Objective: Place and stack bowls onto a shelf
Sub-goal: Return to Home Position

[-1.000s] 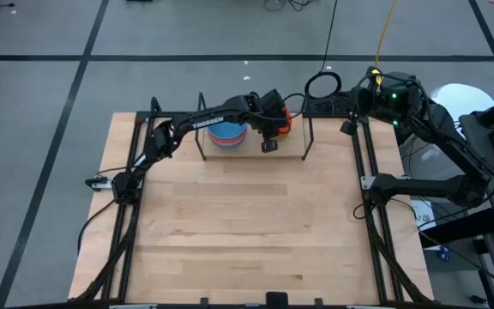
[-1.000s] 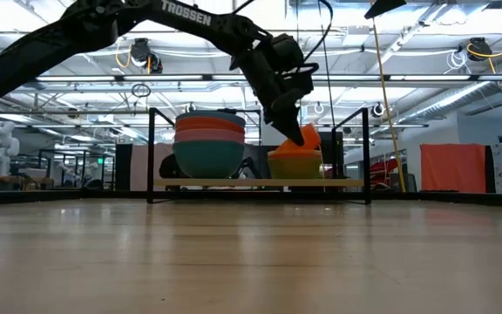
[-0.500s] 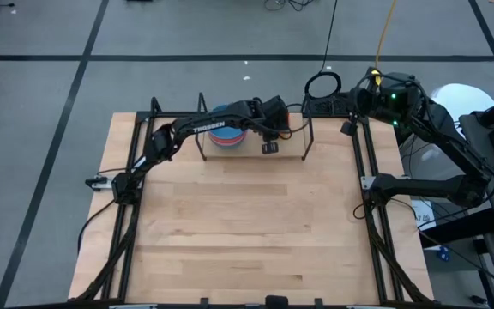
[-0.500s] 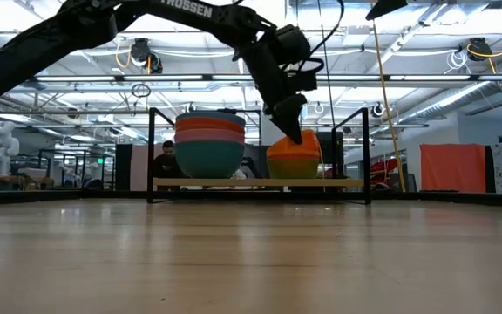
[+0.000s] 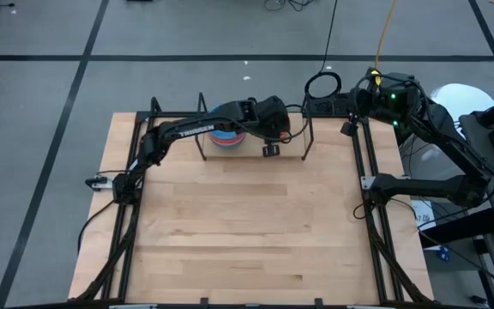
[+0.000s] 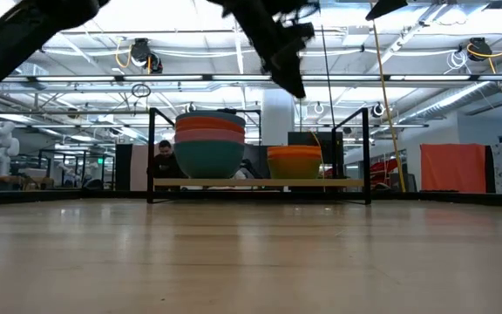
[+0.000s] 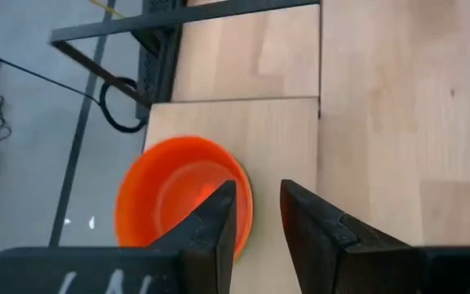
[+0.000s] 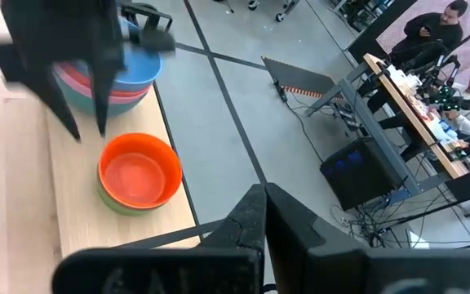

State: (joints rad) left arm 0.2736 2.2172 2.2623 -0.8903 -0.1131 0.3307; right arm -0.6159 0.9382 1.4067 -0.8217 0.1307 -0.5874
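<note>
The shelf [image 6: 260, 182] stands at the table's far edge. On its left part rests a stack of bowls [image 6: 209, 144], blue on top and teal at the bottom. To the right an orange bowl [image 7: 178, 204] sits level, nested in a green bowl [image 8: 111, 200]. My left gripper [image 7: 258, 196] hangs open above the orange bowl [image 6: 295, 157], clear of it, with nothing between its fingers. My right gripper [image 8: 263, 214] is shut and waits raised at the back right, beyond the shelf's end.
Black rod uprights [image 6: 366, 153] stand at the shelf's ends and close beside both stacks. The right end of the shelf board [image 7: 288, 131] is bare. The wide wooden tabletop [image 5: 247, 232] lies in front of the shelf. People sit at desks [image 8: 455, 73] in the room beyond.
My left gripper has let go of the orange bowl and risen well above it. The bowl, tilted on its rim a second ago, has dropped level into the green bowl.
</note>
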